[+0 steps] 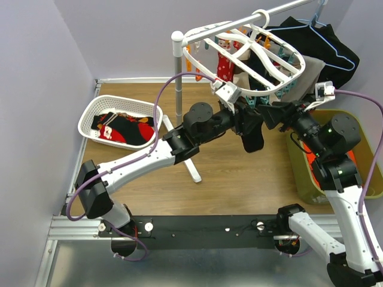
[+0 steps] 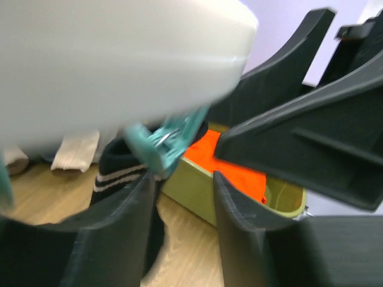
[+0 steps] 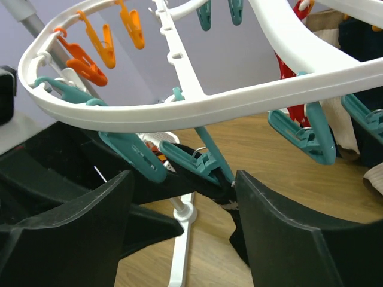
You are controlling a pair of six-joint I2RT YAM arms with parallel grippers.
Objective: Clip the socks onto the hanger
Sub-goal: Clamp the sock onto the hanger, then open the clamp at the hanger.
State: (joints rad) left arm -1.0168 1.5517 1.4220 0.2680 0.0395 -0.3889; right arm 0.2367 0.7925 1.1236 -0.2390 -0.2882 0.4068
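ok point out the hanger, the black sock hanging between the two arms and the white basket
hanger (image 3: 239, 100), right wrist view, near side of its white rim
black sock (image 1: 253, 139), top external view, middle of its hanging body
white basket (image 1: 90, 116), top external view, its left wall

The left arm (image 1: 134, 164), at eight o'clock, and right arm (image 1: 353, 227), at four, pair white shells with black joints. Purple cables (image 1: 157, 110) trail both; fingers (image 3: 78, 233) are matte black wedges.

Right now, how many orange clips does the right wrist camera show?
3, along the hanger at upper left: left clip, middle clip, right clip. Others may be hidden.
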